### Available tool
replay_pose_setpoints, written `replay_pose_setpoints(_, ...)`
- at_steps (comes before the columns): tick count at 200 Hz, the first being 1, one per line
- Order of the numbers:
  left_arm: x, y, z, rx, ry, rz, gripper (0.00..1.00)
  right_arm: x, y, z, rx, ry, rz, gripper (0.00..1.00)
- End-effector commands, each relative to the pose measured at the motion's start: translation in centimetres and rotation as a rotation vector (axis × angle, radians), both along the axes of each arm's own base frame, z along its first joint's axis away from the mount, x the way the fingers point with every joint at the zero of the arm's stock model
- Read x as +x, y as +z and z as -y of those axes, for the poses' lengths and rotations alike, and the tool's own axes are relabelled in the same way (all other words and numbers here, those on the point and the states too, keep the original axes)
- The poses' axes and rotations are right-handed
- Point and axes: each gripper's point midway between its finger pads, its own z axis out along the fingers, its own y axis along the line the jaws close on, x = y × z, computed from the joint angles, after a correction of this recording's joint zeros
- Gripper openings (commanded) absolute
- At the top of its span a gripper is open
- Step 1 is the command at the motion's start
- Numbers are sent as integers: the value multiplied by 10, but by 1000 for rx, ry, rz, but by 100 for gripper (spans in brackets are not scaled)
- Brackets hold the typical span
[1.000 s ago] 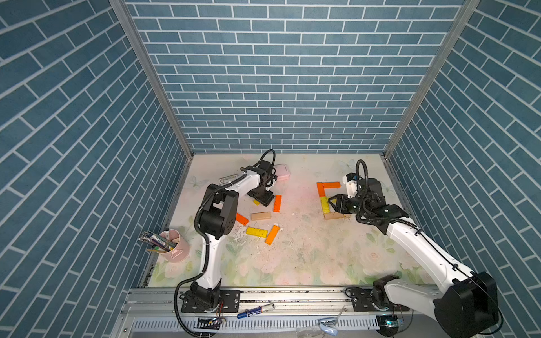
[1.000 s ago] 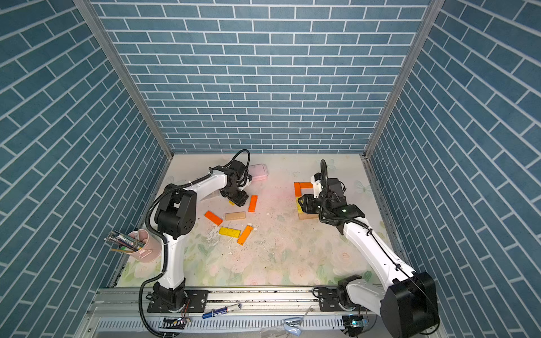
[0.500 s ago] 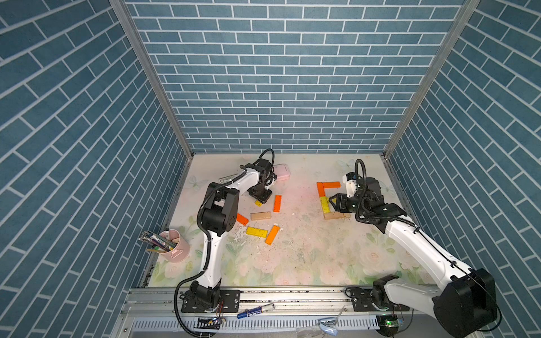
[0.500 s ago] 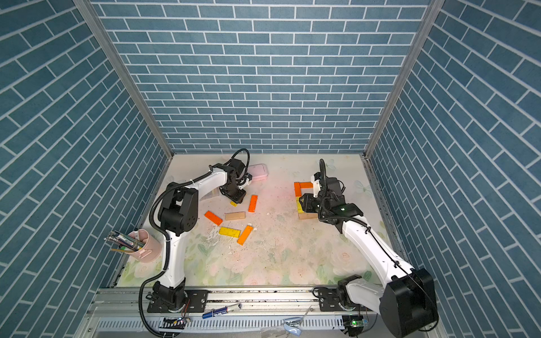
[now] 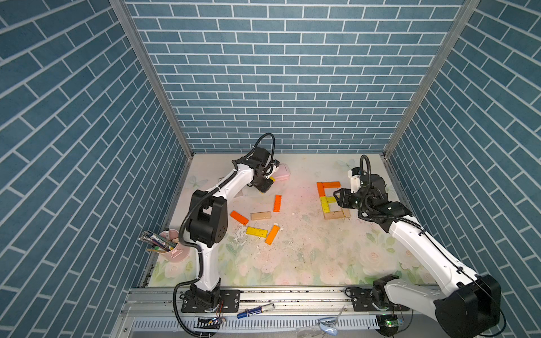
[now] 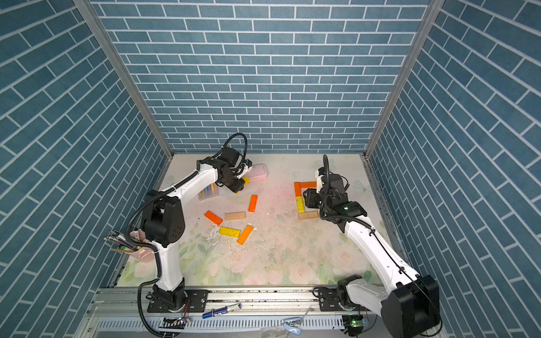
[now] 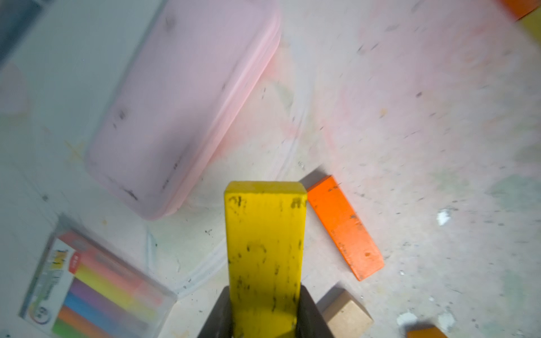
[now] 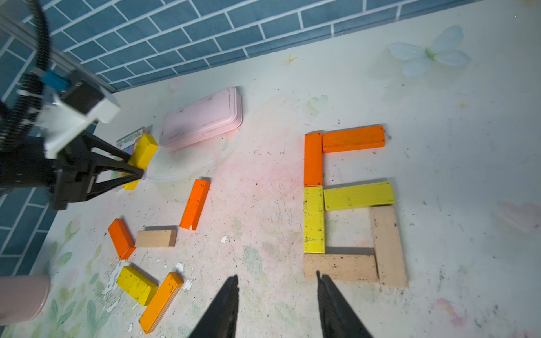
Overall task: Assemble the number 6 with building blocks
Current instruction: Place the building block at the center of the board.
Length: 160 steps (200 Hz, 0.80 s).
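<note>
My left gripper (image 7: 265,292) is shut on a yellow block (image 7: 265,248), which sticks out past the fingers beside the pink case; in a top view the block (image 6: 246,180) peeks out under the gripper (image 5: 265,185). The number 6 (image 8: 314,219) lies flat on the mat: two orange, two yellow and two tan bars joined end to end. My right gripper (image 8: 276,276) hovers open and holds nothing, just in front of the figure's tan bottom bar (image 8: 339,267). Several loose building blocks lie mid-table, among them an orange one (image 5: 277,203), a tan one (image 5: 260,215) and a yellow one (image 5: 256,231).
A pink case (image 5: 282,172) lies at the back next to the left gripper. A clear chalk pack (image 6: 208,192) sits beside the left arm. A pink cup of pens (image 5: 172,248) stands at the front left. Blue brick walls enclose the mat on three sides.
The left gripper's jaws have closed on the yellow block beside the pink case. The right arm has hardly moved.
</note>
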Motion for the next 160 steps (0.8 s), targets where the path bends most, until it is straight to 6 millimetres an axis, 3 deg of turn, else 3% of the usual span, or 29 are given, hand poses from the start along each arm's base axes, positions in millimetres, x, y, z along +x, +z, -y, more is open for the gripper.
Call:
replay_pose_setpoints(1,-15,-1,40,-22,-145,-5,31,-4,15,25,-10,-134,69,46)
replay_pose_setpoints(30,-25,-15,75,0,-224,-8,31,-12,24,43,-3,-218,118,46)
replay_pose_setpoints(82,-32,-58,111,111,-290,-22,32,-22,26,51,-11,-240,111,46)
replay_pose_setpoints(112,-32,-80,122,143,-300,-43,33,-24,21,50,-18,-230,84,45)
replay_pose_setpoints(160,-33,-102,121,187,-302,-72,36,-28,11,47,-20,-209,49,45)
